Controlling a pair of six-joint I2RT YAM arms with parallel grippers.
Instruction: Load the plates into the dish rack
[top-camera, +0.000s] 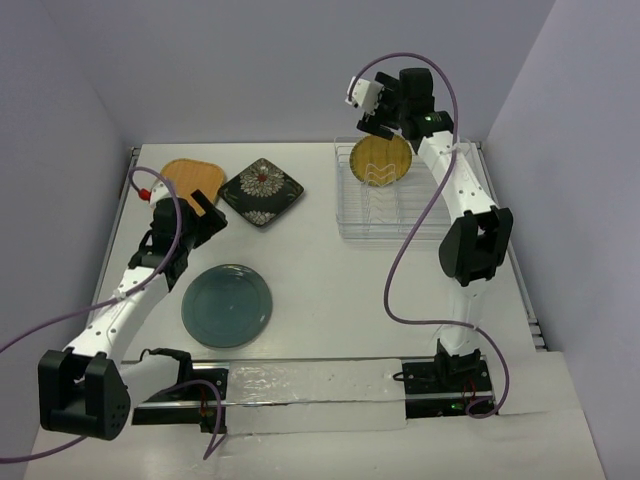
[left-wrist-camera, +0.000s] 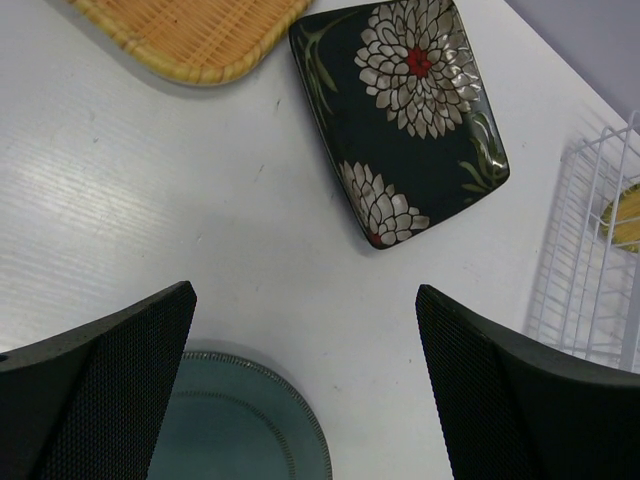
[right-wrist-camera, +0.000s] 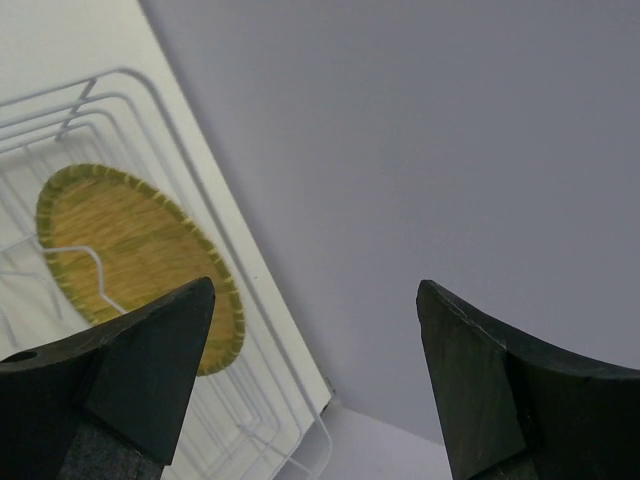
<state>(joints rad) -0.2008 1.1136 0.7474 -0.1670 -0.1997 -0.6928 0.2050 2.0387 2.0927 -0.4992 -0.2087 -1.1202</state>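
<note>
The yellow woven plate (top-camera: 380, 160) stands upright in the wire dish rack (top-camera: 392, 222) at the back right; it also shows in the right wrist view (right-wrist-camera: 120, 250). My right gripper (top-camera: 370, 112) is open and empty, above and just behind that plate. The teal-grey plate (top-camera: 227, 305) lies flat at front left. The black floral plate (top-camera: 262, 190) and the orange plate (top-camera: 192, 178) lie at the back left. My left gripper (top-camera: 208, 218) is open and empty, above the table between the teal plate (left-wrist-camera: 235, 425) and the black plate (left-wrist-camera: 405, 110).
The rack's white wires (left-wrist-camera: 590, 270) show at the right edge of the left wrist view. A grey wall (right-wrist-camera: 450, 150) rises just behind the rack. A strip of clear film (top-camera: 310, 385) lies along the near edge between the arm bases.
</note>
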